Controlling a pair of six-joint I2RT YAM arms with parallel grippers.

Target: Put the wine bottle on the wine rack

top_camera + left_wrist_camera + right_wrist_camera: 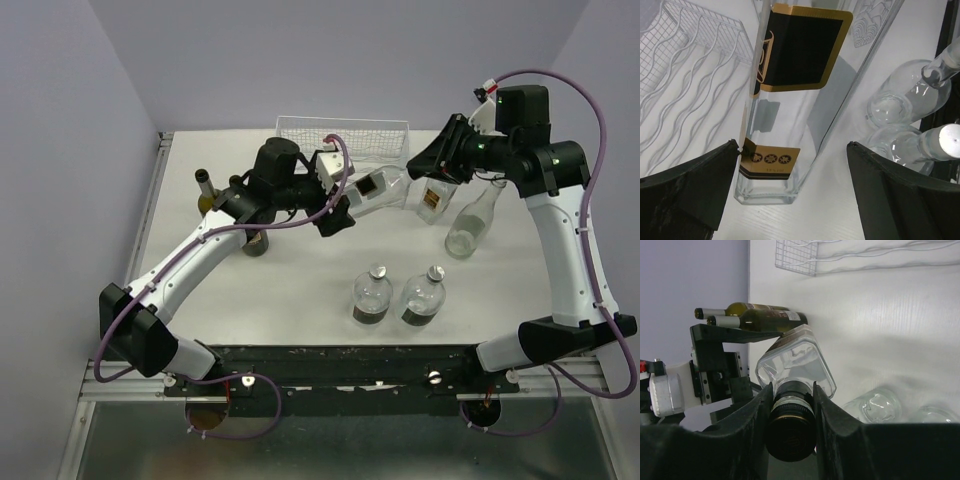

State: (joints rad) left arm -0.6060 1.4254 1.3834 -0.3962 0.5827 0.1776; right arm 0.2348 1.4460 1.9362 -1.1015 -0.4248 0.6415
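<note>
Lavender walls, white table [300, 335]. By the left edge: two dark green bottles [206, 192], not part of this.

Left pincer [792, 144]: spread wide, one finger on each side of the wine bottle's square base. I can see no contact.

Wine bottle [380, 190]: clear glass, square body, black-and-gold label. It slants between the two arms, neck end higher than the base, mid-table toward the far edge, just in front of the wine rack [345, 130] at the far edge. It looks lifted off the table, with a shadow under it.

Right pincer [792, 386]: pinching the neck just below the dark cap. It seems to carry the bottle alone.

Further right: a leaning clear bottle [470, 222]. Two round bottles [372, 297] stand toward the near edge.

Handling:
- **Material:** rigid, smooth, breakable glass.
- **Weight:** looks empty, not sure, so probably moderate.
- **Risk:** a neck-only hold leaves a long lever, so the body may sag or twist in the grip.
- **Second hold:** the flat sides near the base are the best spot, and the left pincer is lined up there.
- **Placing:** lower it into a rack groove gently and don't drop it.
</note>
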